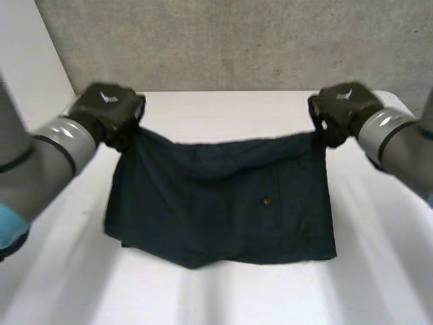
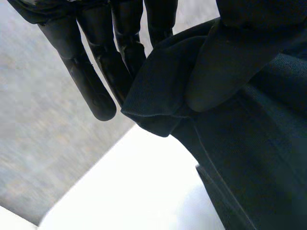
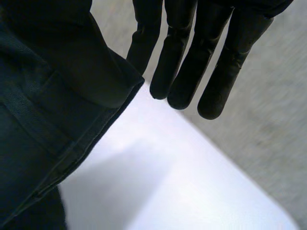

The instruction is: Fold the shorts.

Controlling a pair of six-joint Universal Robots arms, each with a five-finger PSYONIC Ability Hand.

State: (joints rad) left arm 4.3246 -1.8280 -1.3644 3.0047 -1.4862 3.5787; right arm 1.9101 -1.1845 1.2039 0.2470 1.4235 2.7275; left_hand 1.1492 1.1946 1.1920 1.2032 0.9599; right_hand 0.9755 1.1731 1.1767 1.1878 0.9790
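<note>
Dark navy shorts [image 1: 223, 203]; white table [image 1: 223, 294]; grey wall [image 1: 237, 40].

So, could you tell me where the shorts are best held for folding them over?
Take the shorts by their two far corners, each from its outer side, as the left hand and right hand pinch them: the edge spans between, the near edge on the table.

White table [image 1: 223, 298] before a grey wall [image 1: 237, 40].

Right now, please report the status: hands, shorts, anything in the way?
Left hand pinches the shorts at the far left corner, right hand at the far right. Lower edge rests on the table. Nothing in the way.
</note>
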